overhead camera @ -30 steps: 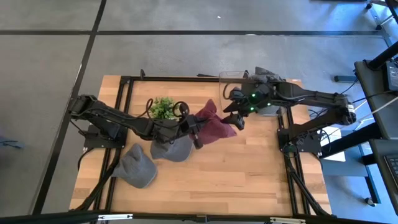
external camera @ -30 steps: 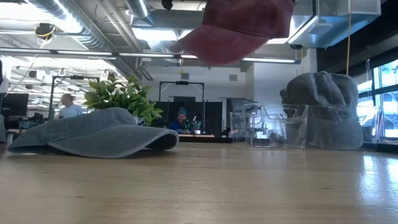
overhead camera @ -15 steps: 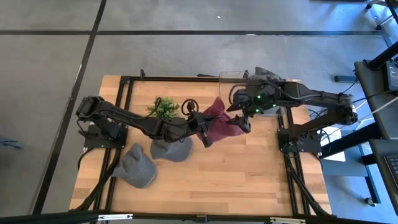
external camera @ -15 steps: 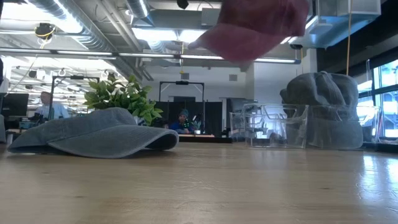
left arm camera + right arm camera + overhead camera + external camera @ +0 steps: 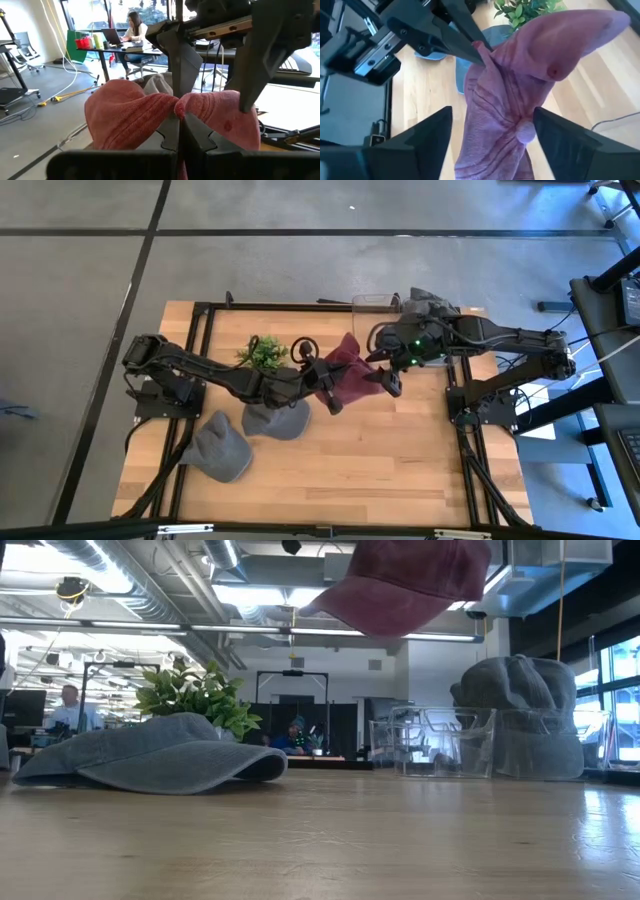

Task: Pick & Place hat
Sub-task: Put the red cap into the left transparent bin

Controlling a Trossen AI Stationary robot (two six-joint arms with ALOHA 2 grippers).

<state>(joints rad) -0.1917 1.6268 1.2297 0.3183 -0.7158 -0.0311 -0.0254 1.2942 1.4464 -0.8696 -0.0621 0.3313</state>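
The maroon hat (image 5: 347, 370) hangs in the air over the table's middle, bunched into folds; the low view shows it (image 5: 400, 585) well above the wood. My left gripper (image 5: 328, 387) reaches in from the table's left and is shut on it. My right gripper (image 5: 386, 377) comes from the right and is open. In the right wrist view its two fingers (image 5: 427, 135) stand on either side of the hat's crown (image 5: 520, 90). My left gripper (image 5: 178, 112) pinches a gathered fold of the hat's cloth (image 5: 165, 102) between its two fingers, coming roughly level from the table's left. The hat is lifted clear and bulges out on both sides of the fingers. My right gripper straddles the hat; whether it touches, I cannot tell.
A grey-blue cap (image 5: 275, 420) and a grey cap (image 5: 220, 448) lie on the table's left half, near a small green plant (image 5: 262, 352). A clear box (image 5: 440, 740) stands at the far right with another grey hat (image 5: 520, 730) beside it. Bare wood (image 5: 400, 460) lies toward the near right.
My left gripper has carried the maroon hat a little toward the table's right and slightly up. My right gripper has barely moved; its open fingers still stand around the hat.
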